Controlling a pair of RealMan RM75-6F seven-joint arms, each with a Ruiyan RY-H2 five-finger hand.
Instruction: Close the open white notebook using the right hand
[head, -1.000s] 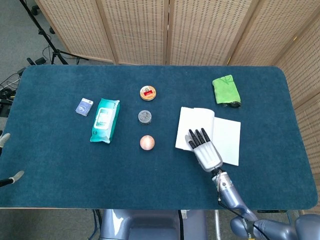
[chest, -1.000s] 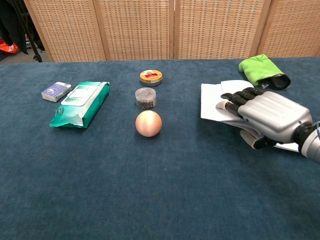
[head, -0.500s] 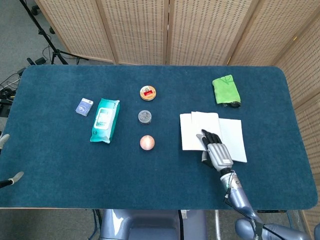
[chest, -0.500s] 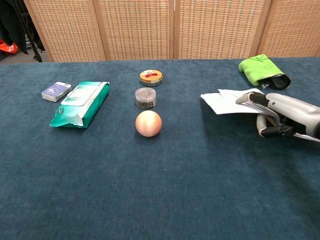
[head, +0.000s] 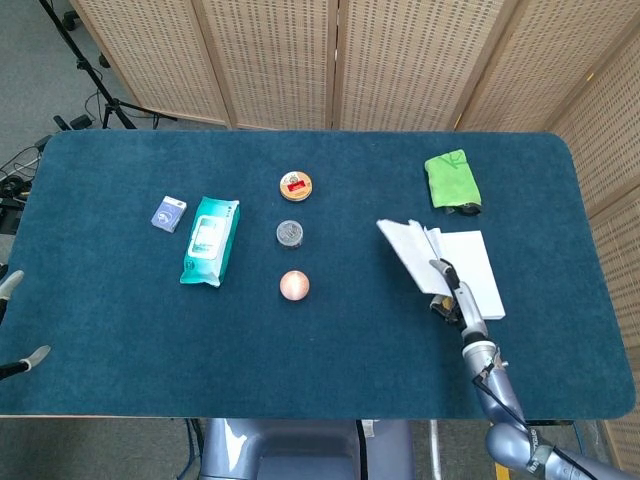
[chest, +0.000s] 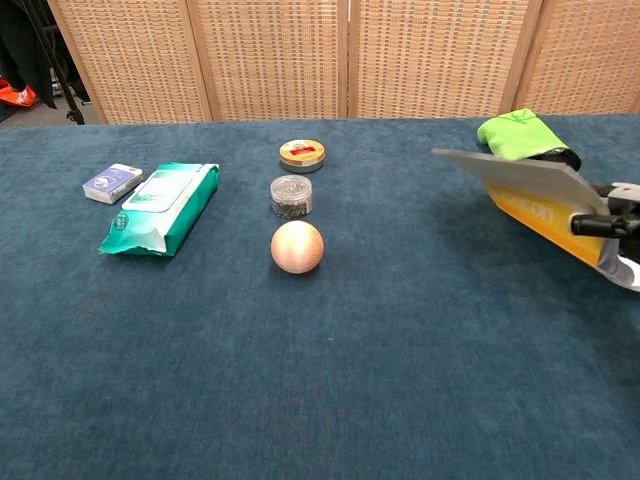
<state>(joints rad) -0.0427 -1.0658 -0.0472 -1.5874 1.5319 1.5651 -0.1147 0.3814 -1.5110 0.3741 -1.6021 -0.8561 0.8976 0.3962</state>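
The white notebook (head: 475, 262) lies on the right side of the blue table (head: 330, 350). Its left half (head: 408, 248) is lifted off the cloth and tilts up to the left. In the chest view this raised half (chest: 520, 168) shows a grey upper side and a yellow face beneath. My right hand (head: 452, 288) is turned edge-on at the raised half's near edge and pinches it; dark fingers (chest: 592, 224) cross the yellow face. Only pale fingertips of my left hand (head: 22, 360) show at the left border, spread apart and holding nothing.
A green cloth (head: 452, 178) lies just behind the notebook. Mid-table stand a round tin (head: 295, 185), a small jar (head: 290, 233) and a copper ball (head: 294, 285) in a row. A teal wipes pack (head: 210, 240) and a small blue box (head: 168, 213) lie left.
The right hand went from lying flat on the left page to pinching it, then swung right and turned on edge, raising the notebook's left half off the table.
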